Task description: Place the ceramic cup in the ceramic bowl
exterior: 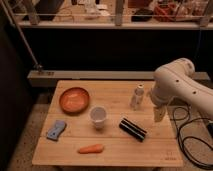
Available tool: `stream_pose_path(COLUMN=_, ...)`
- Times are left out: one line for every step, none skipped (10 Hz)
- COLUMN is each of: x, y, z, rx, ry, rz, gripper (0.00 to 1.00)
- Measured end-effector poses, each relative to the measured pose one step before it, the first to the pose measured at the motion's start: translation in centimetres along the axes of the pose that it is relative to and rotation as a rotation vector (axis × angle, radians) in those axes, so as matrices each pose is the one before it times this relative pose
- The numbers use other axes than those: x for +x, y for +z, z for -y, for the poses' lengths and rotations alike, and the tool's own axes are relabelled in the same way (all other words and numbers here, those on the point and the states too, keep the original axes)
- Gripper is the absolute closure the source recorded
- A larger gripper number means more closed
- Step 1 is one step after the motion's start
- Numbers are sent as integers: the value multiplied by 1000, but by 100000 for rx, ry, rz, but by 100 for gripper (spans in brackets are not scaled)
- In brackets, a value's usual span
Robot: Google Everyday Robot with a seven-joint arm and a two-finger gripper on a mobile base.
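Observation:
The white ceramic cup (98, 117) stands upright near the middle of the wooden table (115, 150). Up and to its left rests the orange ceramic bowl (74, 99), shallow, with nothing in it. My white arm comes in from the right, and the gripper (159, 114) hangs down over the table's right side, well to the right of the cup. It is open and holds nothing.
A slim pale bottle (137, 96) stands just left of the gripper. A black oblong object (132, 129) lies right of the cup, a carrot (91, 148) near the front edge, a blue-grey item (56, 129) at the left. Cables (187, 135) trail off the table's right.

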Motion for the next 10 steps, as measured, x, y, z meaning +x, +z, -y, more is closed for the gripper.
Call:
stream_pose_path(x=-221, y=-154, z=125, rx=431, ry=-1275, rz=12, gripper=20)
stream_pose_path(x=67, y=-82, z=79, rx=400, ry=-1937, rz=-30, gripper=20)
stream_pose_path(x=18, y=-81, z=36, rx=302, ry=-2098, rz=-107, gripper=20)
stream_pose_path(x=-616, y=4, z=257, rx=233, ry=-2755, rz=-75, gripper=20)
stream_pose_path(x=-1470, y=-13, z=485, rx=192, ry=-3698, rz=361, gripper=20)
stream_pose_path(x=-1003, y=-123, z=466, rx=480, ry=-3499, rz=79, gripper=20)
stream_pose_path(x=-340, y=-77, z=197, rx=251, ry=-1999, rz=-134, gripper=20)
stream_pose_path(x=-162, y=-50, z=164, rx=277, ry=-2620, rz=-68, gripper=20)
stream_pose_path(x=-114, y=13, z=49, rx=341, ry=-1867, rz=191, gripper=20)
stream_pose_path(x=-400, y=177, z=128, rx=196, ry=-2035, rz=214, gripper=20)
